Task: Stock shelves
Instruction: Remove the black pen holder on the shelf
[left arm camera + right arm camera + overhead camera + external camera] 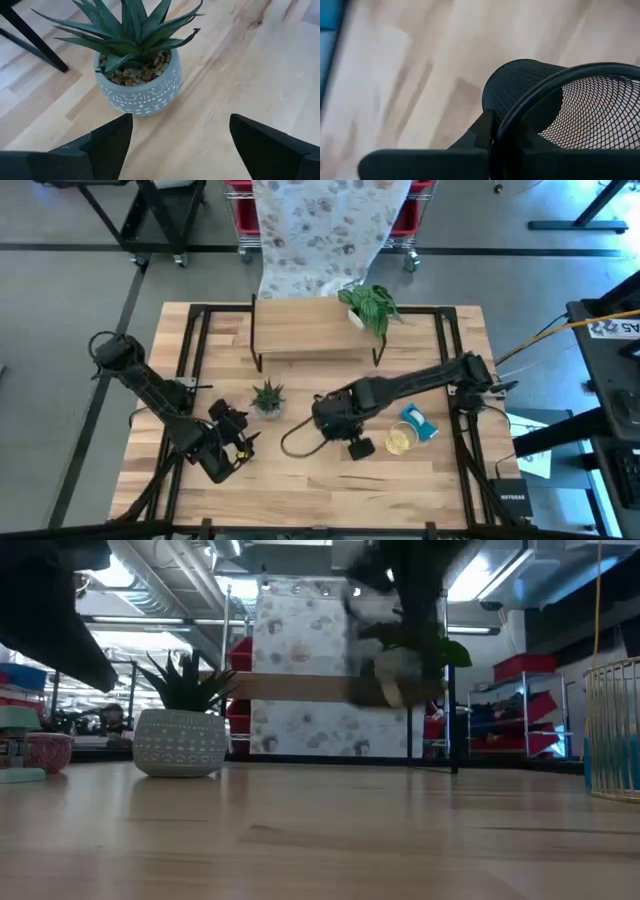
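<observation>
Two grippers we see: our left gripper (180,145) gapes wide just before the succulent pot (139,87); our right gripper (492,137) clamps the black mesh cup (560,105), which its wrist view reveals; beyond both stand the shelves (315,330), bearing a leafy plant (370,305).

Left tool (243,442) spread wide, low over the table; right tool (322,432) clamped, raised.
</observation>
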`<state>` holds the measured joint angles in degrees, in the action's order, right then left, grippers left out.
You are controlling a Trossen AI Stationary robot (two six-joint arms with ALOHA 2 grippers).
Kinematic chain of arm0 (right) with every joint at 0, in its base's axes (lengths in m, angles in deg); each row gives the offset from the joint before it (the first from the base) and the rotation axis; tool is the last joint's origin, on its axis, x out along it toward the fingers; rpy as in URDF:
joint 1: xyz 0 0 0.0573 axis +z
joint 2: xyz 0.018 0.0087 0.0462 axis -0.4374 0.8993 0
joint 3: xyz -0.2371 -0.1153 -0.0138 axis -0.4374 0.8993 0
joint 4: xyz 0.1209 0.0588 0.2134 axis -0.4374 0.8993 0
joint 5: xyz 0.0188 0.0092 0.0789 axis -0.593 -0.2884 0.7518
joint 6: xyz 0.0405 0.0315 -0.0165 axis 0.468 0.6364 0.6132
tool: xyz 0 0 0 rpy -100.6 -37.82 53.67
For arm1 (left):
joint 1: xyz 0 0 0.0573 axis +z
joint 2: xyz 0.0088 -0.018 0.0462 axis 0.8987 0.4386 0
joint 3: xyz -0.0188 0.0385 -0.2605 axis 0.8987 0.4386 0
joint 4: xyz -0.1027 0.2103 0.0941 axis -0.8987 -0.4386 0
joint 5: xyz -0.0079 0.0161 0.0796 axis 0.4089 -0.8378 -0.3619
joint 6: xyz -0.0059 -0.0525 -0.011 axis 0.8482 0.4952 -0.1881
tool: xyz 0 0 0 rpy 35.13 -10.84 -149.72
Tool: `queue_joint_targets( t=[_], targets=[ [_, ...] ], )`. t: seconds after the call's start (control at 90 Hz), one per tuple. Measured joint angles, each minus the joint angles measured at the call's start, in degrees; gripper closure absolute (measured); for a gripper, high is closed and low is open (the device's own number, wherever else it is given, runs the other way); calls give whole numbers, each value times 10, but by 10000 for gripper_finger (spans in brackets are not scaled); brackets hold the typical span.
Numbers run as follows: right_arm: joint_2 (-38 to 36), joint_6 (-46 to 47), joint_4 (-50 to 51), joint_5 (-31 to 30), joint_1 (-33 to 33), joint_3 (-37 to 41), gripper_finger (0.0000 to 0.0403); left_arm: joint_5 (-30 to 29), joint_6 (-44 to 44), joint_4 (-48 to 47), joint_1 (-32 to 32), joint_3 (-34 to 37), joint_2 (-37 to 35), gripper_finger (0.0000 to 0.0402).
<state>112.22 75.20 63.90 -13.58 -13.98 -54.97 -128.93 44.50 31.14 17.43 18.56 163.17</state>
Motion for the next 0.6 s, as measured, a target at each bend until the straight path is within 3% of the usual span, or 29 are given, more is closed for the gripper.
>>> queue_joint_targets(
  t=[0.2, 0.6],
  targets=[
    [-123, 44, -89, -14, -83, 189, 403, -3, 2, -1, -7, 0, 0, 87],
    [-309, 123, -96, -40, -155, 452, 403, -3, 2, -1, -7, 0, 0, 87]
  ],
)
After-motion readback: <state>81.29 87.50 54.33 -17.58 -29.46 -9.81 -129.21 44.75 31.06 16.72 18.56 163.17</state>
